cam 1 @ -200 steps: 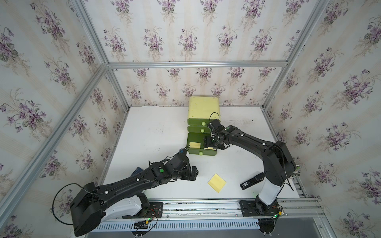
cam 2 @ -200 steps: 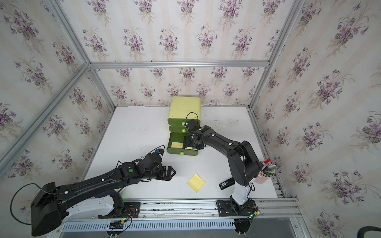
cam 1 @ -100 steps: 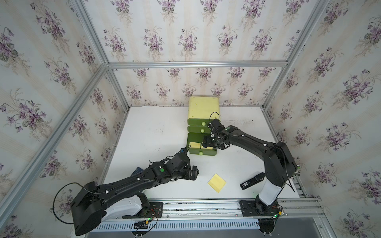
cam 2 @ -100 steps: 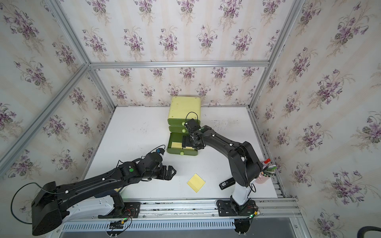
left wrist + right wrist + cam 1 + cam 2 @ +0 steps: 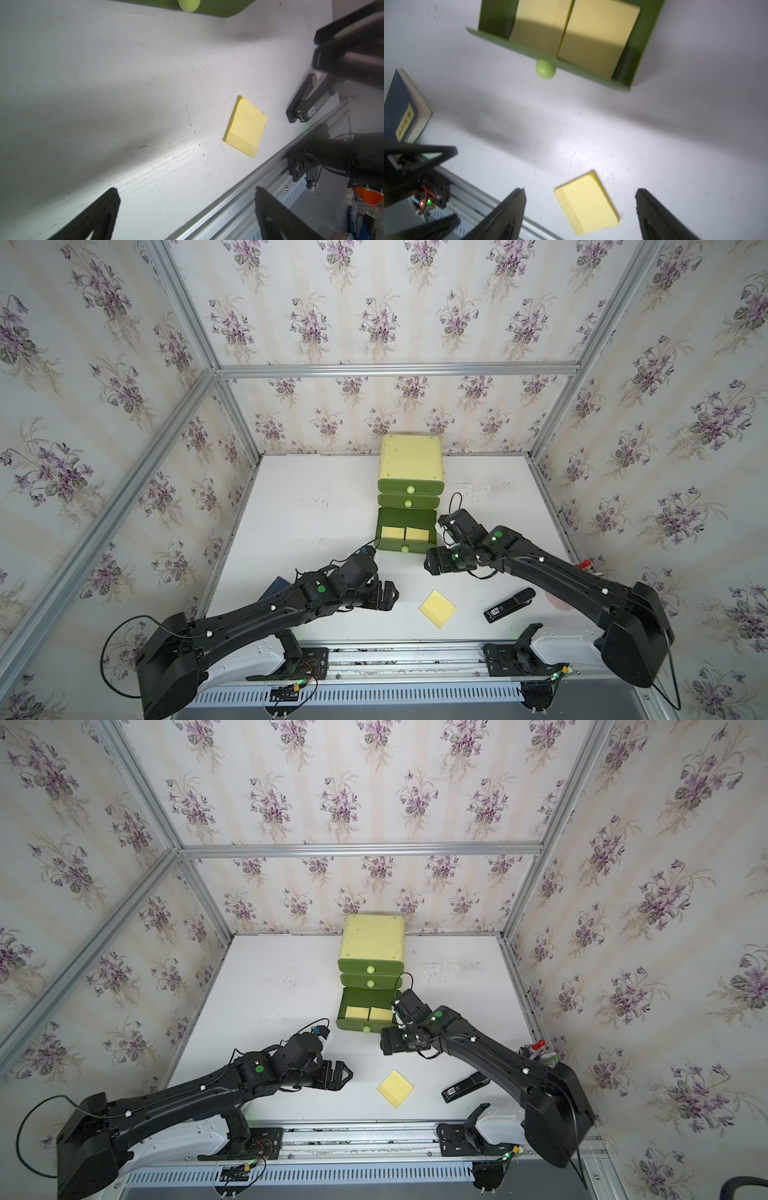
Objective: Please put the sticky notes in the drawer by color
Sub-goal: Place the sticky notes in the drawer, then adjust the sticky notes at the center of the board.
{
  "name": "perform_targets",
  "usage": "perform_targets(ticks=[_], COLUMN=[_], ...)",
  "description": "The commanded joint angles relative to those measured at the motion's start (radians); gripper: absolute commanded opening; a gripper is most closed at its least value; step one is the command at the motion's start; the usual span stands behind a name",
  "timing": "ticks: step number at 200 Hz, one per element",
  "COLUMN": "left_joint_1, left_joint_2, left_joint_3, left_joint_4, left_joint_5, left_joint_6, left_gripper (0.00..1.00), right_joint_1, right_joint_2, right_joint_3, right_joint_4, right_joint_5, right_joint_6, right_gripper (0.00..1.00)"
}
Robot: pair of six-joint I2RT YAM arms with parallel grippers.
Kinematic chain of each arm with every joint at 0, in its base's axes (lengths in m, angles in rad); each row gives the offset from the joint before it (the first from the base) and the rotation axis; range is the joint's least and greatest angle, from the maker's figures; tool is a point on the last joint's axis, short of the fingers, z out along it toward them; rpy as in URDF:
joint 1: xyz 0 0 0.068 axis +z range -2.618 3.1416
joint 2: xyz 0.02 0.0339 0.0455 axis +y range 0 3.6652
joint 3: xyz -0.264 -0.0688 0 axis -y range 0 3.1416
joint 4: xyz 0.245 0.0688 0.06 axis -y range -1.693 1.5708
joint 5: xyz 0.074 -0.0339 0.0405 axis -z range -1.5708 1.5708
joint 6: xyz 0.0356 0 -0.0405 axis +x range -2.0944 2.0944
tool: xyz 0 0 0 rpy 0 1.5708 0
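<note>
Hanging spread and empty before the drawer [image 5: 409,458], the right jaws — left jaws spread too — may skid over the flat yellow sticky note [image 5: 437,608], crumpling it.

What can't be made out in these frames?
Upper two drawers: shut, contents hidden in every view.
Book: left arm covers most of it in top views; title blurred in right wrist view.
Stapler label: too small in top views.
Pink patch: right arm hides most, top view.
</note>
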Motion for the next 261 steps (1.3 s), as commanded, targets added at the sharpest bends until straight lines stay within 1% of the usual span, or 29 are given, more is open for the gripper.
perform_targets(ticks=[1, 15, 28, 44, 65, 89, 120, 148, 191, 210, 242, 261], left_joint_1=[0.001, -0.001, -0.022, -0.033, -0.049, -0.066, -0.094, -0.094, -0.094, -0.094, -0.094, -0.094], left_joint_2=[0.006, 0.04, 0.055, 0.048, 0.043, 0.076, 0.114, 0.13, 0.127, 0.127, 0.127, 0.127], left_joint_3=[0.015, 0.063, 0.107, 0.103, 0.1, 0.134, 0.145, 0.133, 0.14, 0.136, 0.141, 0.143], left_joint_4=[0.017, -0.054, -0.1, -0.097, -0.08, -0.11, -0.118, -0.107, -0.124, -0.11, -0.113, -0.129], left_joint_5=[0.035, 0.03, 0.011, 0.004, 0.002, -0.014, -0.031, -0.019, -0.027, -0.022, -0.028, -0.036], left_joint_6=[-0.017, -0.014, -0.009, -0.039, -0.057, -0.057, -0.044, -0.031, -0.006, -0.001, 0.016, 0.027], left_gripper=[1.0, 1.0, 1.0, 1.0, 1.0, 1.0, 1.0, 1.0, 1.0, 1.0, 1.0, 1.0], right_joint_1=[0.014, 0.021, 0.021, 0.035, 0.054, 0.095, 0.11, 0.129, 0.135, 0.135, 0.135, 0.135], right_joint_2=[-0.148, -0.264, -0.318, -0.311, -0.295, -0.314, -0.314, -0.341, -0.337, -0.313, -0.232, -0.19], right_joint_3=[-0.124, -0.224, -0.3, -0.359, -0.394, -0.431, -0.475, -0.496, -0.496, -0.508, -0.496, -0.472], right_joint_4=[-0.011, 0.026, 0.051, 0.083, 0.094, 0.115, 0.188, 0.242, 0.24, 0.279, 0.358, 0.402], right_joint_5=[-0.085, -0.108, -0.128, -0.174, -0.163, -0.17, -0.197, -0.21, -0.179, -0.18, -0.187, -0.162], right_joint_6=[0.06, 0.125, 0.159, 0.159, 0.161, 0.2, 0.23, 0.29, 0.307, 0.312, 0.305, 0.293], right_gripper=[0.86, 0.87, 0.89, 0.9, 0.89, 0.9, 0.9, 0.9, 0.91, 0.91, 0.91, 0.91])
